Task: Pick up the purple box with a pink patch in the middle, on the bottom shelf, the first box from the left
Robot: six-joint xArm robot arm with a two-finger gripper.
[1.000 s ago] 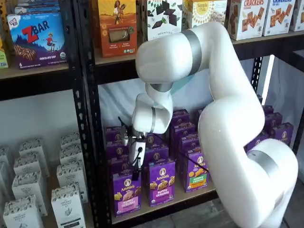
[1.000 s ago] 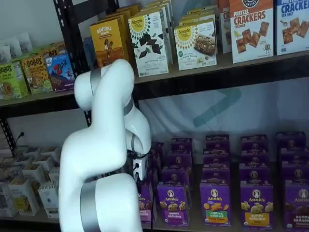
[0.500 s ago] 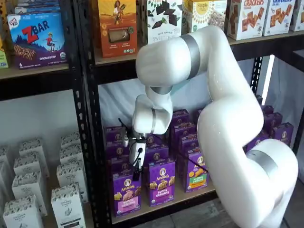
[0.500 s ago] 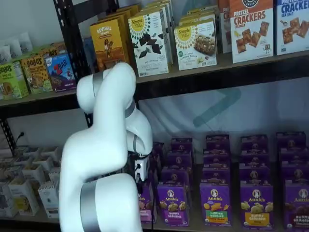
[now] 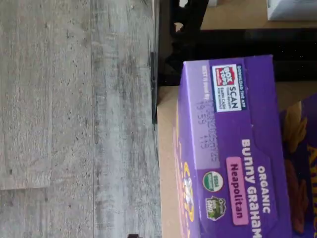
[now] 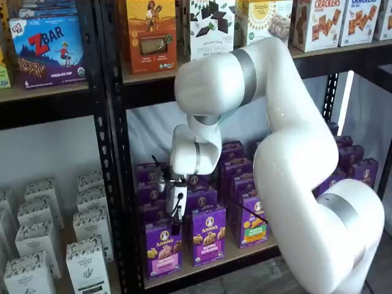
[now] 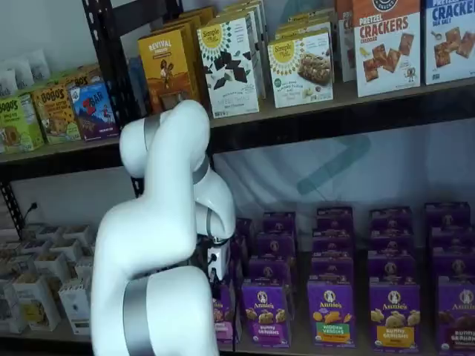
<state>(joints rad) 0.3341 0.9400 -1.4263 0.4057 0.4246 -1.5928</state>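
Observation:
The purple box point(image 6: 164, 251) stands upright at the left front of the bottom shelf point(image 6: 208, 264), with a pink patch on its lower front. In the wrist view the purple box point(image 5: 233, 163) fills much of the picture, its pink "Neapolitan" patch showing, on the tan board point(image 5: 166, 163). My gripper point(image 6: 176, 225) hangs just above the box's top, with the black fingers seen side-on, so no gap can be judged. In a shelf view the arm hides most of the box point(image 7: 223, 315), and the gripper point(image 7: 216, 276) shows above it.
More purple cartons stand beside and behind the box: one with a purple-white label point(image 6: 208, 236) and one with a green patch point(image 6: 252, 223). A black upright point(image 6: 116, 184) is close on the left. White cartons point(image 6: 86, 257) fill the neighbouring bay. The grey floor point(image 5: 74, 119) lies below.
The arm's upper links have shifted slightly. The gripper stays almost where it was, over the purple box.

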